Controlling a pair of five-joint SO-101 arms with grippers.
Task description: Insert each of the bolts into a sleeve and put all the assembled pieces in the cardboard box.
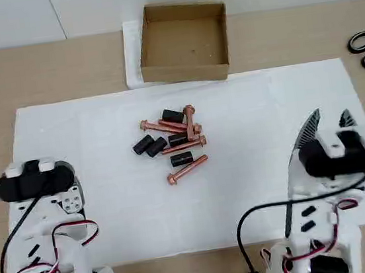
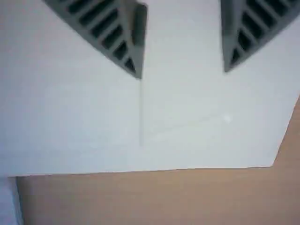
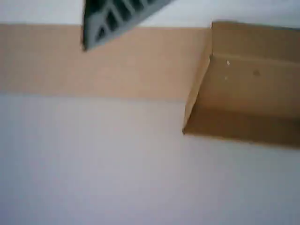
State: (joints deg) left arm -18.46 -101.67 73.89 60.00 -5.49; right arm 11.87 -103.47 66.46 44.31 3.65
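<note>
The left gripper [image 2: 183,72], at 9 o'clock from the pile, hangs over the white paper sheet [image 1: 98,207] with its fingers apart. Mid-sheet lie five copper-coloured bolts [image 1: 188,168] and five short black sleeves [image 1: 143,144], jumbled together. The brown cardboard box [image 1: 187,73] sits at 12 o'clock. The right gripper [image 1: 330,117], at 3 o'clock, is likewise spread.

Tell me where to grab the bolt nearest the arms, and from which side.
Take the nearest bolt by its shank, toward the head end, from straight above, closing across it. It lies flat and slanted on the paper, and a black sleeve lies close on its far side, likely tightest near the tip.
</note>
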